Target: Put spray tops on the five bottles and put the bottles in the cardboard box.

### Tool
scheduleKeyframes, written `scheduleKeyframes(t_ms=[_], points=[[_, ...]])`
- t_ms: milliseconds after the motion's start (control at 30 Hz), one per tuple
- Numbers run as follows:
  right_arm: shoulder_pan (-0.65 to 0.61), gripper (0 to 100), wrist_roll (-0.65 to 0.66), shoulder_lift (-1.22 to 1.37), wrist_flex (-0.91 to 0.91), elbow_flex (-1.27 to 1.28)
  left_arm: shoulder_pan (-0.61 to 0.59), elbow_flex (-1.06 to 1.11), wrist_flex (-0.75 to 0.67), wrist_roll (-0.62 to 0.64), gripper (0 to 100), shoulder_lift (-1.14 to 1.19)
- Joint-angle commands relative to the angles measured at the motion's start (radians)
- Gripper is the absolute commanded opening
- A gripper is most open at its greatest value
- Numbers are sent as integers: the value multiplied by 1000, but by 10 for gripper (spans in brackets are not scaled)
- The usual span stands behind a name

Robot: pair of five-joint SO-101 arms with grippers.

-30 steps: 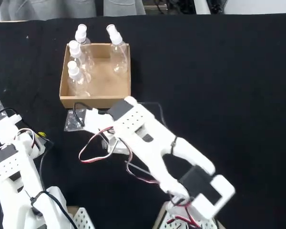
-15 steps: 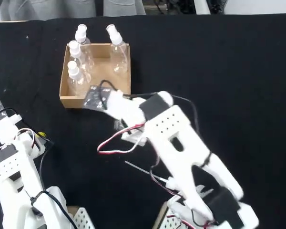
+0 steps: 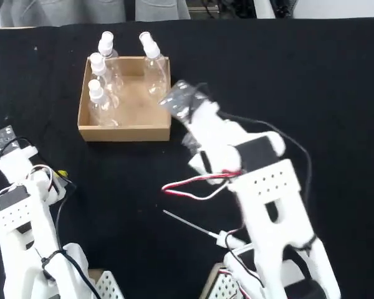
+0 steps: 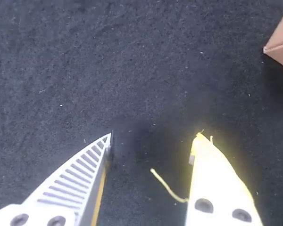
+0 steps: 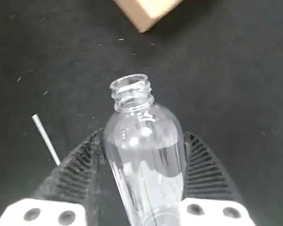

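The cardboard box (image 3: pixel 123 132) stands at the back left with several clear bottles (image 3: pixel 102 104) in it, each with a white spray top. My right gripper (image 5: pixel 144 137) is shut on a clear bottle (image 5: pixel 144 146) whose threaded neck (image 5: pixel 129 89) is bare. In the high view the right gripper (image 3: pixel 198 156) hangs just right of the box's front corner. A loose spray top (image 3: pixel 227 238) with its thin dip tube (image 3: pixel 187 223) lies on the cloth near the arm bases. My left gripper (image 4: pixel 151 146) is open over bare black cloth, at the front left (image 3: pixel 55 179).
Black cloth (image 3: pixel 311 81) covers the whole table. A corner of the box (image 4: pixel 280 47) lies ahead of the left gripper, and another box corner (image 5: pixel 148 12) lies beyond the held bottle. The dip tube (image 5: pixel 46 139) lies beside the right gripper.
The right arm swung from in front of the box across to its right side, carrying the bottle. The left arm shifted only slightly.
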Motion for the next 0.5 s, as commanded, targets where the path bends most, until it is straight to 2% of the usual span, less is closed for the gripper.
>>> scheduleKeyframes(t_ms=[0, 367, 467], points=[[95, 123, -55, -101, -23, 15, 41, -58, 31, 3, 249, -29], [348, 123, -175, -193, -167, 116, 153, -58, 44, -2, 249, -31], [408, 123, -204, -196, -186, 116, 194, -56, 54, -44, 246, -66]])
